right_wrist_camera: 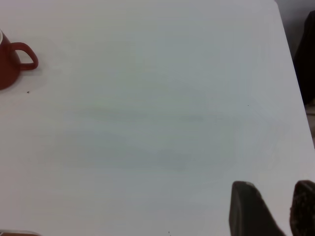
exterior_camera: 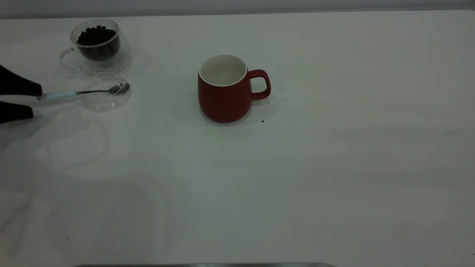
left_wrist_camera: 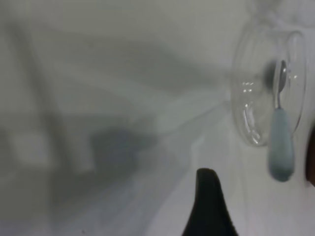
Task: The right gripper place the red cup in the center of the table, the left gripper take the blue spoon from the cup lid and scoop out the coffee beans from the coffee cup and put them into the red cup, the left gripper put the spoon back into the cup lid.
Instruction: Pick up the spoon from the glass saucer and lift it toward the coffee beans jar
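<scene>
The red cup (exterior_camera: 224, 89) stands upright and empty near the middle of the table (exterior_camera: 297, 167), its handle towards the right arm's side; its edge also shows far off in the right wrist view (right_wrist_camera: 7, 64). At the far left, the coffee cup (exterior_camera: 98, 44) holds a heap of coffee beans (exterior_camera: 96, 35). In front of it lies the cup lid (exterior_camera: 105, 92) with the blue spoon (exterior_camera: 81, 92) resting across it, bowl on the lid. My left gripper (exterior_camera: 36, 101) is open at the spoon's handle end (left_wrist_camera: 281, 145), one finger on each side. My right gripper (right_wrist_camera: 273, 196) hovers partly closed over bare table, holding nothing.
A small dark speck (exterior_camera: 263, 121) lies on the table beside the red cup. The table's far edge runs just behind the coffee cup. A dark object (right_wrist_camera: 307, 54) stands beyond the table edge in the right wrist view.
</scene>
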You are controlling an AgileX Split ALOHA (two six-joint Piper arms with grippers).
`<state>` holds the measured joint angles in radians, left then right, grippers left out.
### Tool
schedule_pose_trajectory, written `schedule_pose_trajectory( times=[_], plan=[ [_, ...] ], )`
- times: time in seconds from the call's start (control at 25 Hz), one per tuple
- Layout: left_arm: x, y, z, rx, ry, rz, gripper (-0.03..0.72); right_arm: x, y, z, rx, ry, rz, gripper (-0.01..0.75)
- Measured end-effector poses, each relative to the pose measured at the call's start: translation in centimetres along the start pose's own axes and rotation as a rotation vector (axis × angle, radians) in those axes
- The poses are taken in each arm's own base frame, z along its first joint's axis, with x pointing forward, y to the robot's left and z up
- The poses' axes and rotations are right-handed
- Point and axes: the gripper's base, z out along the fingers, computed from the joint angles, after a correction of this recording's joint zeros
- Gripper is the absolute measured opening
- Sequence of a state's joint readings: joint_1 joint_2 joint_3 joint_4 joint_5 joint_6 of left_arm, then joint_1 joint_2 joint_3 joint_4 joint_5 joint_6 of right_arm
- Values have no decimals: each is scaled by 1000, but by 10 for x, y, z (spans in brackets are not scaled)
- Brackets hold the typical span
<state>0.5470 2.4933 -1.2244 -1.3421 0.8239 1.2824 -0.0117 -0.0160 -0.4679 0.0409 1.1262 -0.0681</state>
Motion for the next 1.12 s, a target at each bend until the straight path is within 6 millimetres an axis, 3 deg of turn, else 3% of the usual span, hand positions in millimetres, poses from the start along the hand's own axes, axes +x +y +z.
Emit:
schedule_pose_trajectory(
  times=[0.52, 0.84, 1.12],
  plan=[
    [3, 4, 8, 74, -28, -17, 590, 0, 0, 0, 0, 0, 0, 243],
    [2, 4, 9, 78, -37, -26, 473, 0, 0, 0, 0, 0, 0, 243],
    [2, 4, 9, 81, -44, -30, 448, 0, 0, 0, 0, 0, 0, 243]
  ],
)
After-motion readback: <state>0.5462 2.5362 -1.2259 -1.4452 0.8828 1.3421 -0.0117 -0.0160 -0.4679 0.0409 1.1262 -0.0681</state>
